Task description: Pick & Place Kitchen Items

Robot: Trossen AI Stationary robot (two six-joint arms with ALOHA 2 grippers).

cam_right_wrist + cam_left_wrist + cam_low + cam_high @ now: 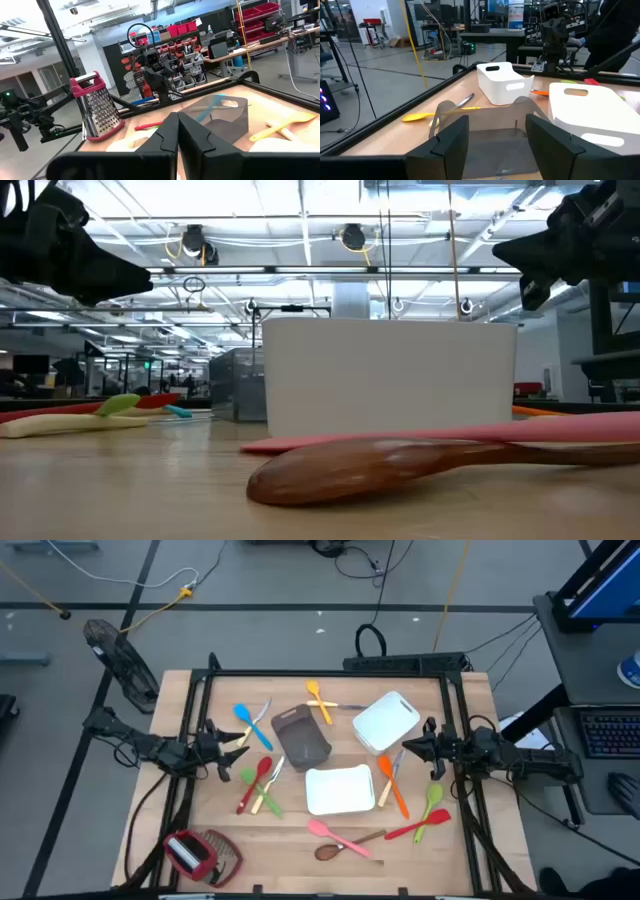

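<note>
Standing near the middle of the wooden table (300,840): a grey bin (301,736), upright. Flanking that bin, two white trays (386,722) (340,790); sitting well apart from it at the table's corner, a red-and-mesh grater (200,855).

We hold our left gripper (243,741) wide-fingered at the left edge; our right gripper (405,747) waits pinched closed opposite.

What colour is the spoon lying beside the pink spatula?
Brown wooden spoon; clearest in the low view.
</note>
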